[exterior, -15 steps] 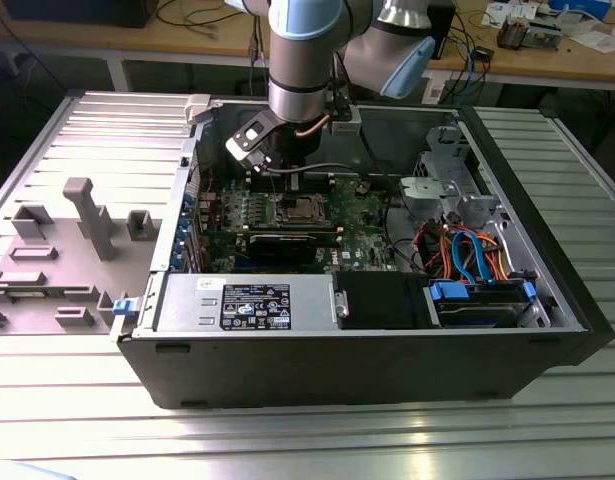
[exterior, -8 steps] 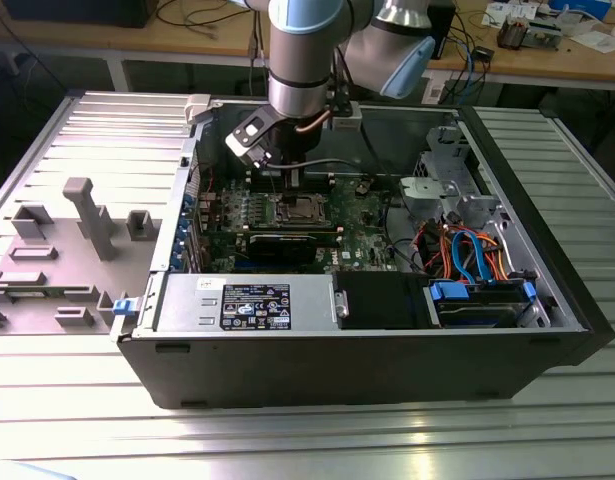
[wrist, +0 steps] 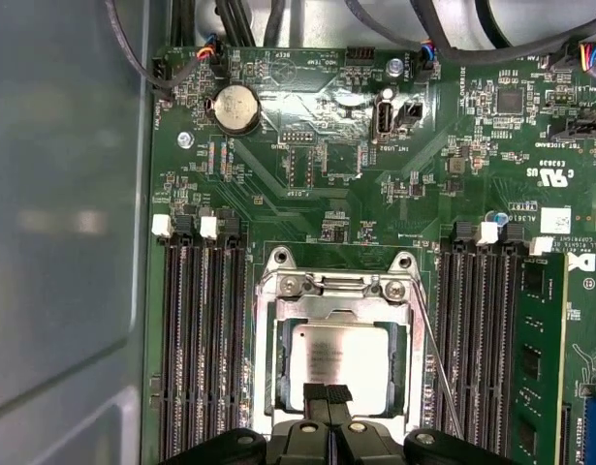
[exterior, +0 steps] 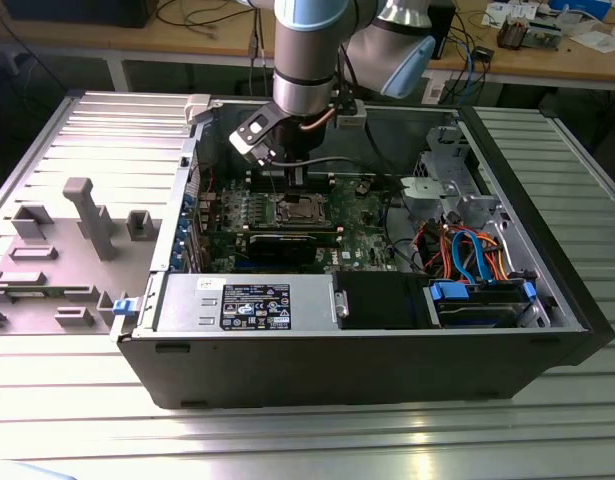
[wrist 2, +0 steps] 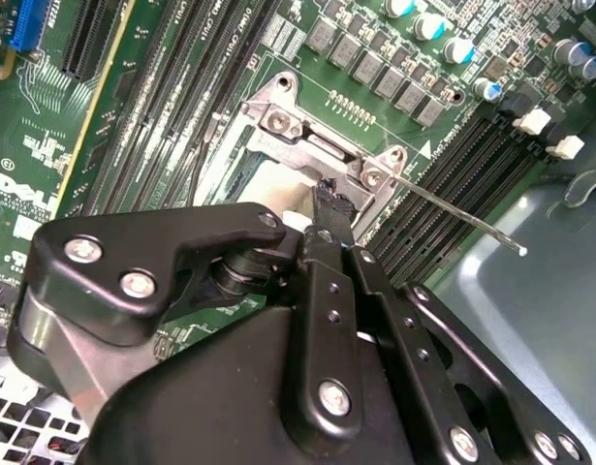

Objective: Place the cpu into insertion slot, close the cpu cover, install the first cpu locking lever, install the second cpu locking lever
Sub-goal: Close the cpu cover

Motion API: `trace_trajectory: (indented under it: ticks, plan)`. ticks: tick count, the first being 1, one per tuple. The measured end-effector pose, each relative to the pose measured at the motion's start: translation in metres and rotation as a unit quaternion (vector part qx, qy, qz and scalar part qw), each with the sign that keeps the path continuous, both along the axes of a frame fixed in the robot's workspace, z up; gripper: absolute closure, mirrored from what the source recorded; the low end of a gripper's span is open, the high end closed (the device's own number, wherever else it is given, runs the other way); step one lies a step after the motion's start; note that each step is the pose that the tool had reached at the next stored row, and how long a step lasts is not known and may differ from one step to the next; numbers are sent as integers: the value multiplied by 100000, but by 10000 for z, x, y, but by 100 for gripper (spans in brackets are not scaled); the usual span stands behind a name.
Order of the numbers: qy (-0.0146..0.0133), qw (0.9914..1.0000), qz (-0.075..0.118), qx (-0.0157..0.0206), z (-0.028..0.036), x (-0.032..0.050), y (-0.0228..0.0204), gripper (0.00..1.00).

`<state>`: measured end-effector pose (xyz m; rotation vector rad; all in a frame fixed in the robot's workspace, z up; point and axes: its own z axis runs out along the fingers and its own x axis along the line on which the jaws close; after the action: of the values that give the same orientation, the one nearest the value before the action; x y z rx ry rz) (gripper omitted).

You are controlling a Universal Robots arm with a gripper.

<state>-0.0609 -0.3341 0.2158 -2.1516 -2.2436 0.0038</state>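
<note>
My claw (wrist: 327, 395) is narrow, drawn together and holding nothing, just over one edge of the cpu (wrist: 341, 354). The cpu lies flat in the insertion slot (wrist: 286, 360). I judge it light, stiff and fragile; best to hold it only by opposite edges.

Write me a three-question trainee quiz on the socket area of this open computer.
1. True or false: the cpu shows through the square opening of the cpu cover.
2. The hand is: A) wide open, B) shut, close by the cpu, C) carrying the cpu.
3. Fill in: the circuit board is ___ in colour.
Key: 1 true; 2 B; 3 green.
</note>
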Motion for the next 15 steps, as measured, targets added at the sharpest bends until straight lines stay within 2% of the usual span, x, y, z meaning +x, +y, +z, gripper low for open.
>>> trace_trajectory:
  ticks: [8,15]
  plan:
    - [-2,100000,3,2,49,2,0,89]
    - [1,100000,0,0,140,3,0,89]
